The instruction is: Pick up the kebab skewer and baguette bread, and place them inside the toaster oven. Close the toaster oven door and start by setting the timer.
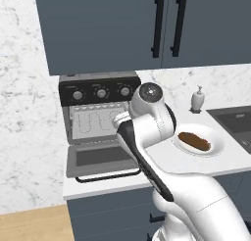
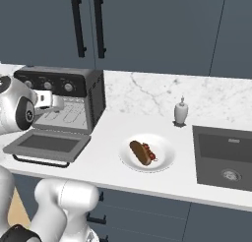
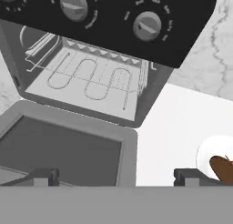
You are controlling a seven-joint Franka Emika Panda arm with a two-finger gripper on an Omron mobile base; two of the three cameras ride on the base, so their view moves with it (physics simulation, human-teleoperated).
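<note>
**Item record: open toaster oven, food on plate, empty tool**

**Toaster oven** (image 1: 100,115): upper left of the left base view, on the white counter (image 2: 106,160). Three knobs (image 1: 101,93) on its black panel. Cavity bare apart from the wire rack (image 3: 93,77).

**Toaster oven door** (image 1: 100,159): dropped flat toward the counter edge, bar handle (image 1: 108,177) at the front.

**Baguette bread** (image 2: 138,153): centre of the right base view, lying on a white plate (image 2: 165,163). Judged light, with a stiff crust that yields if squeezed hard; best taken across its middle, on the narrow width.

**Kebab skewer** (image 2: 150,153): touching the loaf on its right flank, same plate. Judged very light, thin and apt to roll or pivot; grip at a chunk near mid-length, not the bare stick.

**Gripper** (image 3: 114,176): fingers spread wide, nothing between them, poised over the door's right corner in the hand view.

**Obscured:** in the left base view the arm covers the oven's right side, and the skewer cannot be told apart from the loaf. The hand view cuts the plate off at its lower right edge. Knob markings are unreadable.
</note>
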